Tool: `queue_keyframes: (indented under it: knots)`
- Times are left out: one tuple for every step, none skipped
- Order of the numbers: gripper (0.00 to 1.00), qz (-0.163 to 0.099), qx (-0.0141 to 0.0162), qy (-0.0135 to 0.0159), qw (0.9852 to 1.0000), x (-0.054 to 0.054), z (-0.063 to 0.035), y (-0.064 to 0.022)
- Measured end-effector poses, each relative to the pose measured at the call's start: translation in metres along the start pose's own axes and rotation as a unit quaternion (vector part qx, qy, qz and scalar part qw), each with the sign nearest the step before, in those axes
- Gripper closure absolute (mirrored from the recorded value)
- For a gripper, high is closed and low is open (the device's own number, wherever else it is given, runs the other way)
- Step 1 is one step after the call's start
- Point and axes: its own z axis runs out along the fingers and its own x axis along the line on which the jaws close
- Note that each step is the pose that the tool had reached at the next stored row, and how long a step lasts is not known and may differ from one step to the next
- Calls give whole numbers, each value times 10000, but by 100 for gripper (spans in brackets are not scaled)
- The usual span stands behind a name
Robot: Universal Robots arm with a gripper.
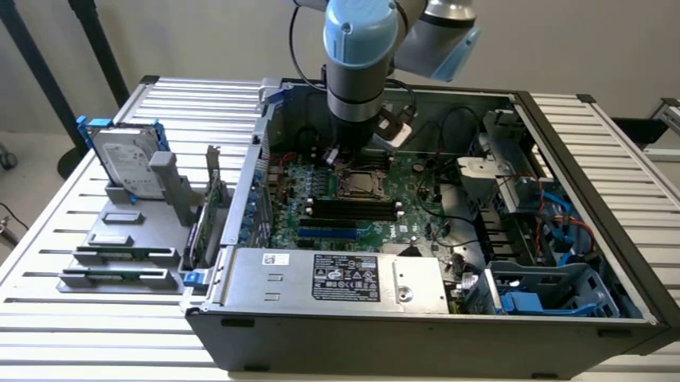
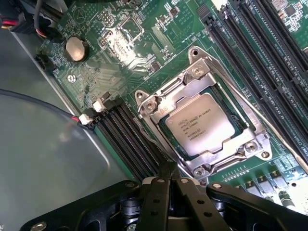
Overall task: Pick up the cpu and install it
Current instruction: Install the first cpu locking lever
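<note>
The pincer (image 2: pixel 168 185), its fingers pressed together and gripping nothing, is hovering just beside the cpu (image 2: pixel 199 124), which is lying flat in the motherboard's metal socket frame (image 2: pixel 207 72), its tips partly hidden by its own black linkage.

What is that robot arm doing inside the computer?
The robot arm is reaching down into an open computer case, and its gripper hangs just above the green motherboard. The cpu, a small shiny square chip, is already lying in its metal socket frame, and the gripper is not holding it. Long black memory slots run beside the socket. Outside the case, on the exterior view's left, a hard drive stands upright in a grey holder.
</note>
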Motion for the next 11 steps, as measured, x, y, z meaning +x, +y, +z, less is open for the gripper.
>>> queue_keyframes:
  knots:
    - [89,2,0,0,10000,4,2,5]
    - [89,3,0,1,10000,7,3,11]
    - [89,4,-1,1,10000,11,5,17]
    - [89,5,-1,1,10000,15,6,22]
    - [89,6,0,1,10000,19,8,28]
    - [89,7,0,1,10000,23,10,34]
    - [89,8,-1,0,10000,27,11,40]
    - [89,8,-1,0,10000,30,12,45]
    - [89,9,0,0,10000,34,13,50]
    - [89,10,0,0,10000,37,15,55]
    - [89,11,0,0,10000,41,16,60]
